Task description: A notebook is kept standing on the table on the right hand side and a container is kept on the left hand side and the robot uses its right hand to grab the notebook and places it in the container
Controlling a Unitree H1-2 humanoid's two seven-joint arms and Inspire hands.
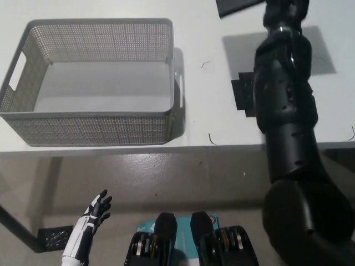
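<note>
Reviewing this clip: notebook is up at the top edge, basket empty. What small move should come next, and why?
Probably carry the notebook left toward the basket. Only its corner shows at the picture's top edge, off the table, with the black right arm stretched up beneath it; the basket stands empty further left. The right robot hand is cut off by the frame, so the grasp cannot be confirmed. The white left robot hand rests low.
</note>
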